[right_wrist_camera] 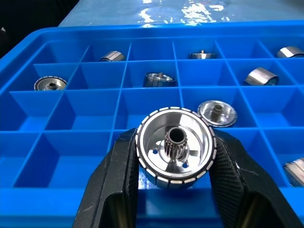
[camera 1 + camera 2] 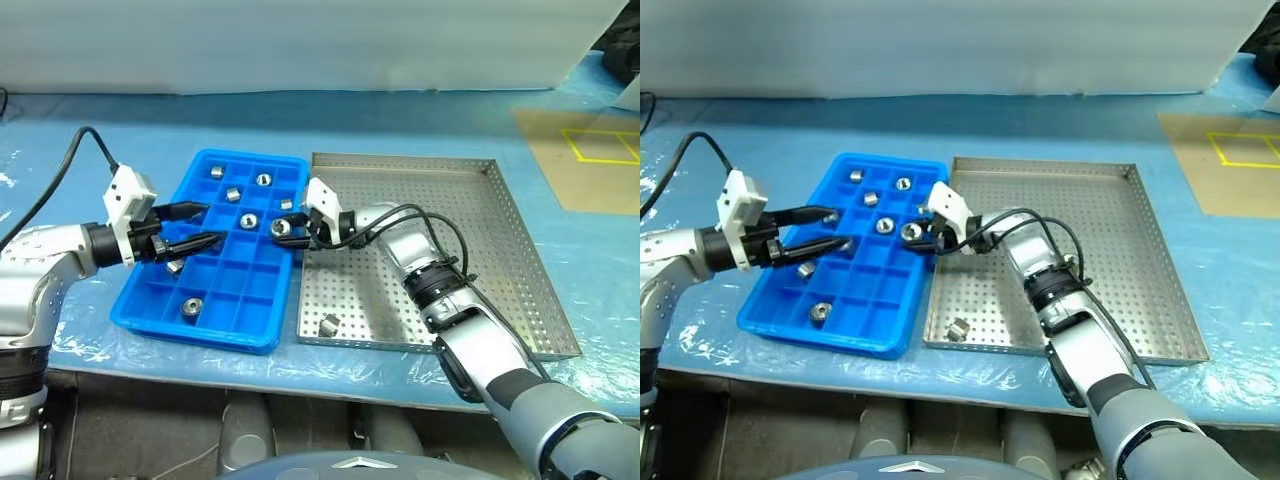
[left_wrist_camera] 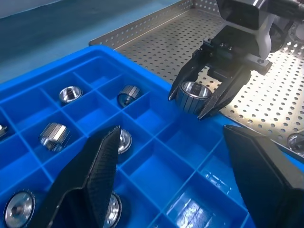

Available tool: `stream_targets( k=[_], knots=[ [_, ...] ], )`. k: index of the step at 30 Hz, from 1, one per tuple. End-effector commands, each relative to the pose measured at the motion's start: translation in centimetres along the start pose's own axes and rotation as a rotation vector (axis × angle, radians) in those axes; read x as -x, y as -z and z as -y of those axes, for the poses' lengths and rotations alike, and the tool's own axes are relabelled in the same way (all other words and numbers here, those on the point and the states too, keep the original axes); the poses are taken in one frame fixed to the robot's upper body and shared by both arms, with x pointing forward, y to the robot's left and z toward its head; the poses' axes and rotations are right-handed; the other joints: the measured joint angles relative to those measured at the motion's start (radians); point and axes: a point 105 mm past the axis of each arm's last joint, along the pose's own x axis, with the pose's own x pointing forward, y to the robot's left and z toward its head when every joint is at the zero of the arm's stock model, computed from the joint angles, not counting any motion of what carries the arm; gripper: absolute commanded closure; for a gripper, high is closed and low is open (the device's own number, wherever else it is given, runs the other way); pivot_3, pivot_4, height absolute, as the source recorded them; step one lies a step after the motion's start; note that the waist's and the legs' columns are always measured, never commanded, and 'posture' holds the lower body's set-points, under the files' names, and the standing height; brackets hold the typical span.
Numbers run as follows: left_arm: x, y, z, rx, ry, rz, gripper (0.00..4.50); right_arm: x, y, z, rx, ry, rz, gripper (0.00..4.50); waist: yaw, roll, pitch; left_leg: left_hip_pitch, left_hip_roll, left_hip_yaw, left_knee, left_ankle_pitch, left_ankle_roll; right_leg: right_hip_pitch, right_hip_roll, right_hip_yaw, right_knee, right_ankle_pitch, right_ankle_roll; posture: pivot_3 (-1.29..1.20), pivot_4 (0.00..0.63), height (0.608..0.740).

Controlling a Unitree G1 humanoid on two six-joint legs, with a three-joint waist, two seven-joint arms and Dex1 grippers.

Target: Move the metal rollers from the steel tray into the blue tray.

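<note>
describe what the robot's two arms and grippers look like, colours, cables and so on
Both arms are silver-grey metal with black joint rings. Each ends in a white boxy wrist block carrying two black pointed fingers, ridged on the inner faces: left gripper, right gripper. Black cables loop along the right forearm; one runs from the left wrist.

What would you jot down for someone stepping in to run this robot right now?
Right gripper: shut on a metal roller, held over the blue tray's edge next to the steel tray.
Left gripper: open, holding nothing, over the blue tray's other side.
Done: about seven rollers already lie in the blue tray's compartments.
Left: put the held roller into a free compartment, then fetch the one roller lying in the steel tray near its front rim.
</note>
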Motion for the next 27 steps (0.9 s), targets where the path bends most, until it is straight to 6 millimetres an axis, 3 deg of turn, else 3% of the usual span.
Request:
stream_targets(
  k=[1, 9, 10, 13, 17, 20, 27],
  knots=[
    [0.9, -1.4, 0.1, -0.050, -0.028, 0.018, 0.85, -0.5, -1.6, 0.4, 0.080, -0.007, 0.031, 2.86, 0.007, 0.000, 0.000, 0.000, 0.000, 0.000, 0.000, 0.000, 0.000, 0.000, 0.000, 0.000, 0.000, 0.000, 0.000, 0.16, 0.150, 0.740],
    [0.7, -1.5, 0.5, -0.045, -0.023, 0.020, 0.85, -0.6, -0.9, 0.1, 0.062, -0.027, 0.032, 2.86, 0.008, 0.000, 0.000, 0.000, 0.001, -0.002, 0.000, 0.000, 0.000, 0.000, 0.000, -0.001, 0.002, 0.000, 0.000, 0.16, 0.150, 0.740],
    [0.5, -1.5, 0.6, -0.046, -0.017, 0.017, 0.85, -0.6, -0.8, 0.0, 0.058, -0.034, 0.032, 2.12, 0.008, 0.000, 0.000, 0.000, 0.001, -0.002, 0.000, 0.000, 0.000, 0.000, 0.000, -0.001, 0.002, 0.000, 0.000, 0.16, 0.150, 0.740],
    [0.0, -1.6, 0.8, -0.040, 0.010, 0.025, 0.85, -0.3, -0.8, 0.2, 0.029, -0.012, 0.034, 1.20, 0.008, 0.000, 0.000, 0.000, 0.001, -0.002, 0.000, 0.000, 0.000, 0.000, 0.000, -0.001, 0.002, 0.000, 0.000, 0.14, 0.150, 0.740],
    [-0.9, -1.6, 1.2, -0.031, 0.050, 0.028, 0.85, 0.8, -1.4, 0.5, 0.009, 0.022, 0.064, 1.20, 0.008, 0.000, 0.000, 0.000, 0.001, -0.002, 0.000, 0.000, 0.000, 0.000, 0.000, -0.001, 0.002, 0.000, 0.000, 0.09, 0.150, 0.740],
    [-1.8, -1.6, 1.7, -0.024, 0.092, 0.037, 0.85, 2.7, -1.9, 1.3, 0.004, 0.087, 0.095, 1.20, 0.009, 0.000, 0.000, 0.000, 0.000, -0.002, 0.000, 0.002, -0.003, 0.000, 0.000, 0.000, 0.002, 0.000, 0.000, 0.06, 0.150, 0.740],
    [-6.0, -1.5, 3.5, 0.005, 0.259, 0.083, 0.85, 10.9, -1.1, 3.4, -0.042, 0.380, 0.072, 1.20, 0.002, -0.001, 0.000, 0.001, -0.001, -0.001, 0.001, 0.003, -0.004, 0.001, 0.001, 0.000, 0.002, 0.000, 0.000, -0.09, 0.150, 0.740]
  ],
)
